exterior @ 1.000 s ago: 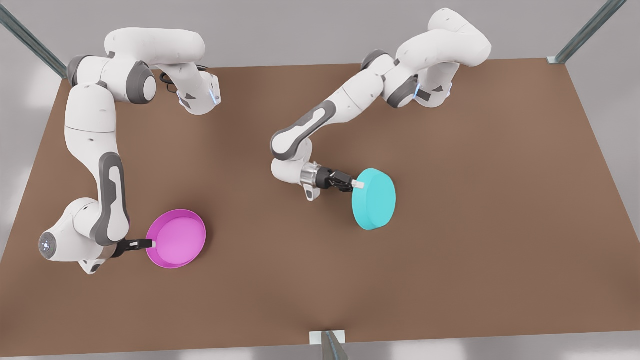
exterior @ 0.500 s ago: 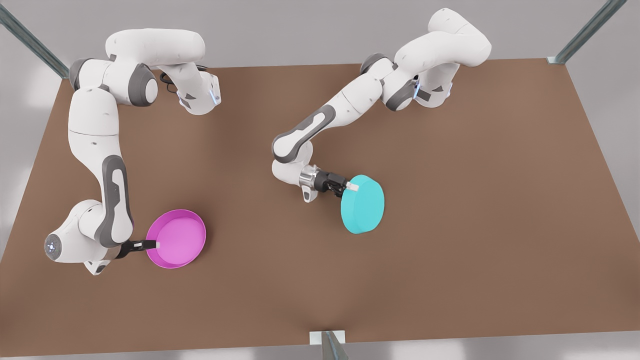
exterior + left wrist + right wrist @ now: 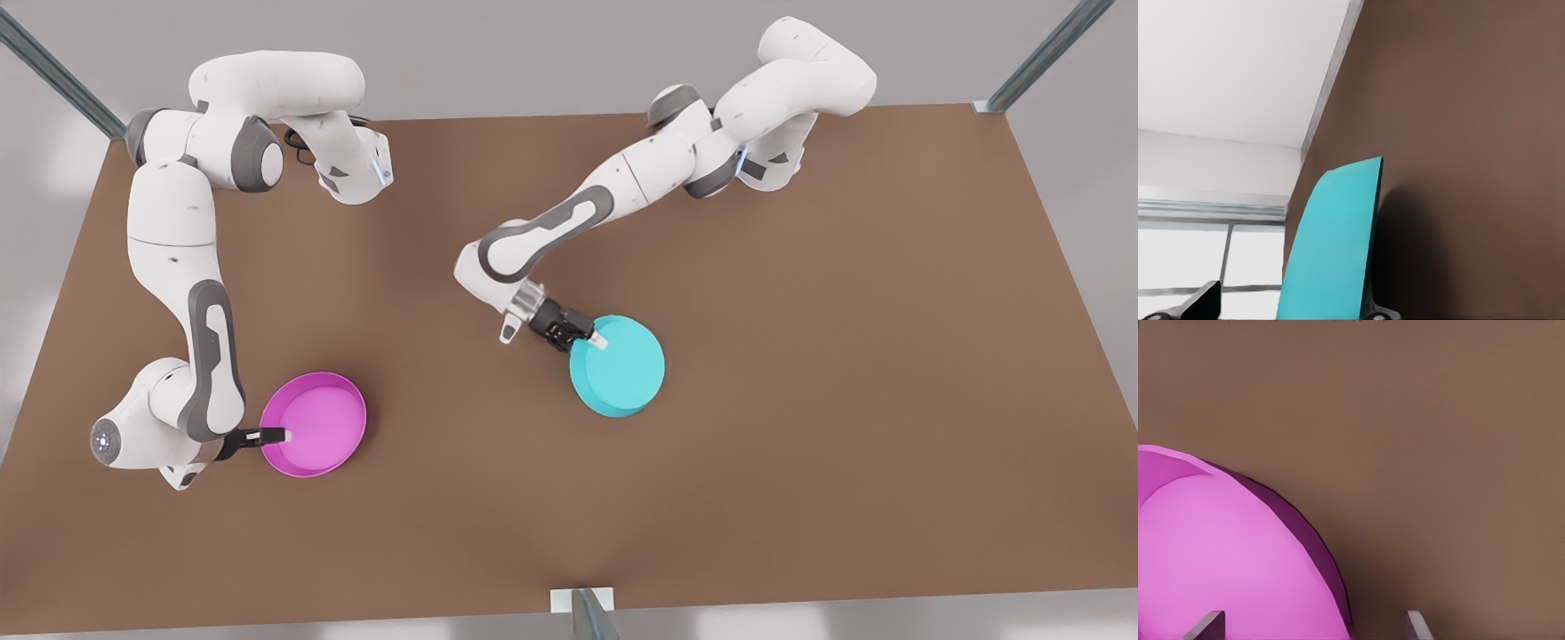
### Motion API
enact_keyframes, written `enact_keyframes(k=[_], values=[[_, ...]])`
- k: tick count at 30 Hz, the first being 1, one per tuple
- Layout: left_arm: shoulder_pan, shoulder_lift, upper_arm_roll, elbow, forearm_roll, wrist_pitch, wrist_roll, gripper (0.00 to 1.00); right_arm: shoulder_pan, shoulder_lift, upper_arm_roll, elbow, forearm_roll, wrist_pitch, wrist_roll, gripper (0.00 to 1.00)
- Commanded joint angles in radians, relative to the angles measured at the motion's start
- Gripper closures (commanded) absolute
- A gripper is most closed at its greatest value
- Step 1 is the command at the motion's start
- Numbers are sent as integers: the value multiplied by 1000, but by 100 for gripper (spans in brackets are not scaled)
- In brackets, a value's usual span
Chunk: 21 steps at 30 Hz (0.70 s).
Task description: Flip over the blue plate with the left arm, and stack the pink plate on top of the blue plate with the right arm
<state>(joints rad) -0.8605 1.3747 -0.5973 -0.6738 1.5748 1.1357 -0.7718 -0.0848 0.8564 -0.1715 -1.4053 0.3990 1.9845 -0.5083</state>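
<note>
no longer gripped, blue plate (image 3: 620, 367) faces base-up.

Blue plate (image 3: 620, 368): round, cyan, glossy; inverted, base uppermost, near the table's centre; pink plate (image 3: 315, 425): round, magenta, paler inside; upright, opening upward, toward the front view's left; well apart.

Cyan blue plate (image 3: 620, 369), magenta pink plate (image 3: 316, 427) — brown table (image 3: 800, 356).
</note>
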Motion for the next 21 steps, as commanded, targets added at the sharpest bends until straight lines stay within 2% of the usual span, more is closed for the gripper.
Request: enact_keyframes(k=[1, 8, 14, 16, 19, 20, 21], values=[[3, -5, -36, 7, -1, 88, -302, 0, 0, -2, 0, -1, 1, -3, -9, 0], [4, -5, -121, 8, -2, 184, -435, 0, 0, -2, 1, 0, 1, 0, -9, 0], [51, -60, -137, 34, -150, 325, -569, 0, 0, -2, 1, 0, 1, -3, -9, 0], [75, -83, -174, 36, -156, 342, -570, 0, 2, -2, 1, -1, 1, -1, -9, 0], [169, -146, -338, 37, -157, 346, -593, 0, 0, -2, 6, 0, 3, 0, -9, 0], [234, -183, -417, 36, -159, 337, -595, 0, 2, -2, 9, 0, 3, 0, -9, 0], [326, -244, -434, 25, -245, 323, -593, 0, 2, -2, 9, 0, 3, 0, -10, 0]])
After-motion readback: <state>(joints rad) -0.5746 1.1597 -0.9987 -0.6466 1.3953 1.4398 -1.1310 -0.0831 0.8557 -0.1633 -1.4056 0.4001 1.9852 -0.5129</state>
